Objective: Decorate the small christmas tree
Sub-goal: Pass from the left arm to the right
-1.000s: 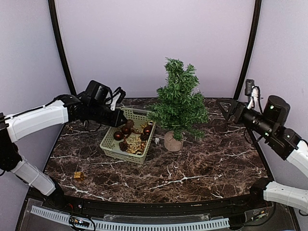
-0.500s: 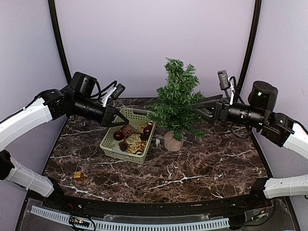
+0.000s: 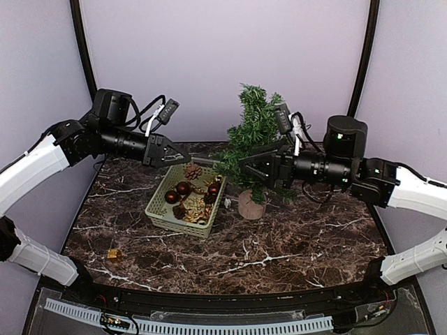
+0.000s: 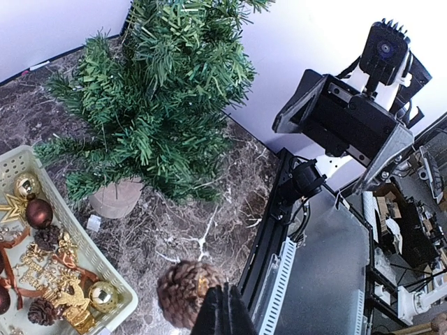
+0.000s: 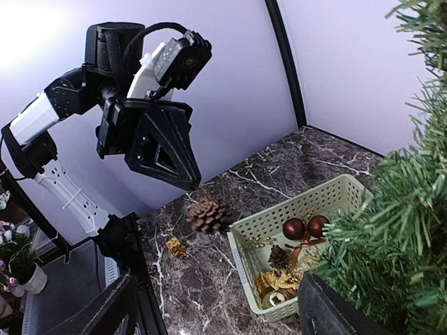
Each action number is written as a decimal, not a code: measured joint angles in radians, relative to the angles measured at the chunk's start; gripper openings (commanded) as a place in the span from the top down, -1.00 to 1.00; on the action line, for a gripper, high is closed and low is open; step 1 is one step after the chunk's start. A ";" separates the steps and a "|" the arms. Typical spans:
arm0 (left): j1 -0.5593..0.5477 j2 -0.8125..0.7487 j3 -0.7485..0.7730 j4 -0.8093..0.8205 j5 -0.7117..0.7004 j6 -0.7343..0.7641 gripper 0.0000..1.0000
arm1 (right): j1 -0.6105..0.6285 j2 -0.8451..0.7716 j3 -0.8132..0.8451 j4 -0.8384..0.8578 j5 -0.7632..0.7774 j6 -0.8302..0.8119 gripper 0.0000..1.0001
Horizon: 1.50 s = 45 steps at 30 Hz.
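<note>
The small christmas tree (image 3: 257, 136) stands in its tan wooden base (image 3: 251, 205) at mid-table, right of the pale green basket (image 3: 162, 209) of ornaments. My left gripper (image 3: 183, 161) hangs above the basket's far end, shut on the loop of a brown pine cone (image 3: 193, 170) that dangles beneath it. In the left wrist view the pine cone (image 4: 186, 292) sits just left of the closed fingertips (image 4: 222, 310), with the tree (image 4: 160, 98) beyond. My right gripper (image 3: 253, 167) is open in front of the tree's lower branches, holding nothing. In the right wrist view its fingers (image 5: 105, 314) frame the pine cone (image 5: 208, 215), the basket (image 5: 241, 258) and the tree (image 5: 398, 230).
The basket holds dark red balls (image 3: 183, 188), gold stars and another pine cone (image 5: 279, 257). A small gold ornament (image 3: 114, 255) lies on the marble table near the front left. A small white piece (image 3: 228, 204) lies beside the tree's base. Black frame posts rise at the back corners.
My left gripper has lifted out of the basket with the pine cone hanging from it. My right arm has swung left from the table's right edge to the tree.
</note>
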 measured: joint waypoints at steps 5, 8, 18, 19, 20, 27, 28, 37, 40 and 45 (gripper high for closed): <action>-0.005 0.014 0.003 0.000 -0.008 -0.048 1.00 | 0.004 0.111 0.097 0.018 -0.016 -0.005 -0.50; -0.008 0.008 -0.012 0.017 -0.009 -0.069 1.00 | 0.004 0.169 0.158 0.016 -0.015 -0.008 -0.50; -0.009 0.012 0.028 0.019 0.068 -0.080 1.00 | 0.011 0.243 0.193 -0.005 0.013 0.009 -0.49; -0.009 0.016 0.038 0.017 0.082 -0.080 1.00 | 0.011 0.243 0.193 -0.007 0.017 0.011 -0.48; -0.009 0.021 0.049 0.016 0.094 -0.080 1.00 | 0.013 0.242 0.193 -0.007 0.022 0.012 -0.47; -0.014 0.072 0.085 0.012 0.157 -0.080 1.00 | 0.018 0.238 0.191 -0.029 0.065 0.014 -0.38; -0.016 0.077 0.085 0.012 0.162 -0.080 1.00 | 0.018 0.237 0.190 -0.034 0.068 0.014 -0.36; -0.019 0.080 0.085 0.011 0.216 -0.068 1.00 | 0.042 0.232 0.174 -0.031 0.053 0.002 -0.33; -0.019 0.082 0.085 0.002 0.240 -0.053 1.00 | 0.064 0.232 0.174 -0.010 0.048 0.000 -0.25; -0.020 0.092 0.085 -0.013 0.267 -0.034 1.00 | 0.086 0.232 0.174 0.016 0.039 -0.006 -0.11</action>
